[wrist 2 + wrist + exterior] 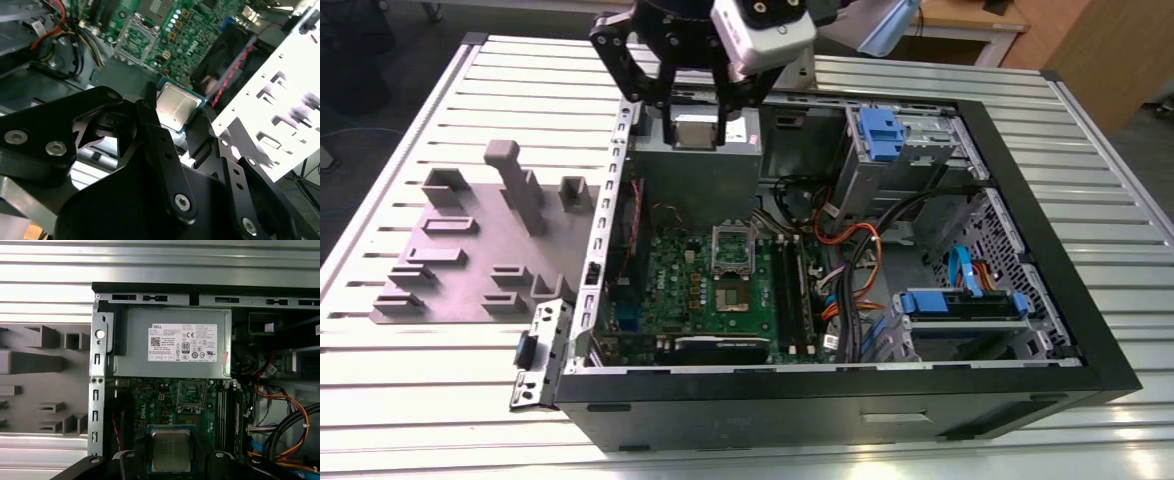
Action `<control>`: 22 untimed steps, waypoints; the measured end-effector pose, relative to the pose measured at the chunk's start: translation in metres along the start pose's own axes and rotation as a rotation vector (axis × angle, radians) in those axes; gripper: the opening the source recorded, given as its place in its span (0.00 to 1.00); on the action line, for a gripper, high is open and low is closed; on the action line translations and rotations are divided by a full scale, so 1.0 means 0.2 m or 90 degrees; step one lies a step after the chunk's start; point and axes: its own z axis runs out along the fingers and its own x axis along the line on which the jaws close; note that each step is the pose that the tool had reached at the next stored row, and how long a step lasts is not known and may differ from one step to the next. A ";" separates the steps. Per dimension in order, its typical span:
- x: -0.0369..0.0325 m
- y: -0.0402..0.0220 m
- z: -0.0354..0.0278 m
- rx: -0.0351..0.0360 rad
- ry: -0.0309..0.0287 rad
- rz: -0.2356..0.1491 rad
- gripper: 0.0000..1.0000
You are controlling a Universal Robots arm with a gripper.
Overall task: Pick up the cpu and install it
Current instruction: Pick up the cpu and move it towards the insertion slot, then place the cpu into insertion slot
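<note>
Slatted metal table (427, 400) carried an open case (1067, 330) lying on its side. Above the case's far end hung the black gripper (698, 118), its fingers (160, 145) pressed against two opposite edges of the cpu (171, 450), pinching it with the silvery top turned up toward the wrist. In the exterior view the cpu sat in the air over the power supply (175, 340), clear of everything beneath. Further along lay the green motherboard (680, 285), and on it the socket (734, 250), well apart from the cpu. Orange and black cables (854, 250) ran beside the board. On the exterior view's left, outside the case, stood a grey holder (454, 265).
</note>
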 end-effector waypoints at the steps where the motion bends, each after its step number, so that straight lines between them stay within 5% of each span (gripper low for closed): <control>1: -0.016 0.000 0.000 0.0000 0.0000 0.000 0.47; 8: -0.096 -0.001 -0.001 0.0000 0.0000 0.000 0.47; 22: -0.106 -0.011 0.004 0.0000 0.0000 0.000 0.47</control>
